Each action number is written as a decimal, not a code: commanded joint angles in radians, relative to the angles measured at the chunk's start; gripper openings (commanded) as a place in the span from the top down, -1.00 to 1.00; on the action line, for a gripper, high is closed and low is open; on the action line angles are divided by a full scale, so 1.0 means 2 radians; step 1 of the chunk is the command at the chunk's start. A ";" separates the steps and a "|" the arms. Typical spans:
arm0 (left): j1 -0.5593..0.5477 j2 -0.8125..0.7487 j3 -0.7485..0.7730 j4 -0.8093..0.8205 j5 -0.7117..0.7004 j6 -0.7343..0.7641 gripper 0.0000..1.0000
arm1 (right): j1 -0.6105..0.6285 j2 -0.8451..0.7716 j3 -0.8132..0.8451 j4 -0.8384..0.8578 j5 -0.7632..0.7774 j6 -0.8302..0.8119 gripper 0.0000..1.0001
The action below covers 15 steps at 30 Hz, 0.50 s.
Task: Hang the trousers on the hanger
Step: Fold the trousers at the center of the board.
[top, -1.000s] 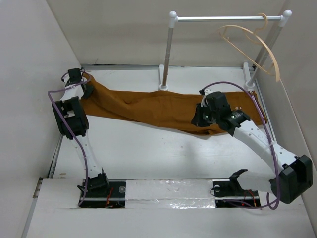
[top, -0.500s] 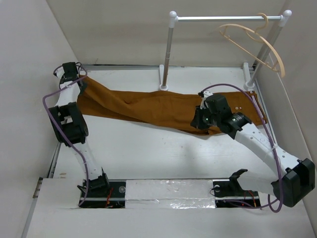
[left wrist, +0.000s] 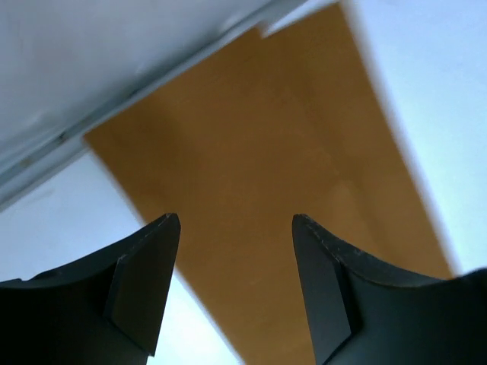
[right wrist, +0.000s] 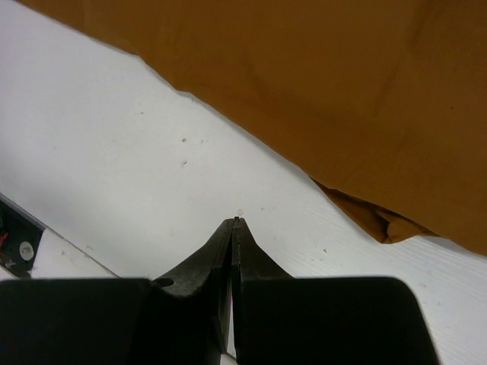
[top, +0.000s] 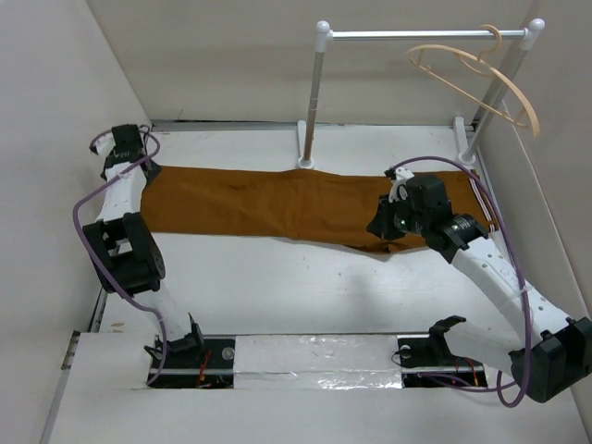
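Observation:
The rust-brown trousers [top: 277, 199] lie flat in a long strip across the table, leg end to the left. In the left wrist view the trousers [left wrist: 266, 167] fill the middle, and my left gripper [left wrist: 234, 218] hangs open above the leg end, holding nothing. In the top view the left gripper [top: 129, 159] is at the far-left corner. My right gripper [top: 384, 231] is shut and empty by the trousers' near edge. In its own view the right gripper [right wrist: 234, 220] points at bare table, with the trousers [right wrist: 319, 84] just beyond. The pale hanger [top: 481, 79] hangs on the rail.
A white-and-metal rail stand [top: 416, 35] rises at the back right, its posts [top: 313, 102] footed just behind the trousers. White walls close in on the left and back. The table [top: 277, 287] shows in front of the trousers.
The left gripper has let go of the leg end and opened. The trousers, bunched and slanted before, now lie straight and flat. The right arm shifted slightly right.

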 commanded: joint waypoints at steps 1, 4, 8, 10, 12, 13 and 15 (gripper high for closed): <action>0.019 -0.033 -0.057 0.007 -0.015 0.003 -0.17 | -0.014 -0.013 -0.001 -0.008 -0.012 -0.023 0.86; 0.019 -0.041 -0.062 0.022 -0.009 0.013 -0.17 | -0.027 -0.015 -0.003 -0.009 -0.013 -0.026 0.85; 0.014 0.000 -0.016 0.027 0.015 0.026 -0.17 | -0.027 -0.005 -0.002 -0.007 -0.026 -0.024 0.86; 0.001 0.020 0.002 0.026 0.003 0.033 -0.17 | -0.027 0.006 -0.002 -0.008 -0.036 -0.022 0.86; -0.005 0.052 0.032 0.023 -0.008 0.030 -0.15 | -0.023 0.012 -0.003 -0.011 -0.033 -0.020 0.92; -0.005 0.062 0.041 0.025 -0.006 0.028 -0.14 | -0.016 0.015 -0.004 -0.012 -0.030 -0.018 0.94; -0.005 0.094 0.066 0.028 -0.009 0.019 -0.06 | -0.010 0.017 -0.004 -0.016 -0.019 -0.016 1.00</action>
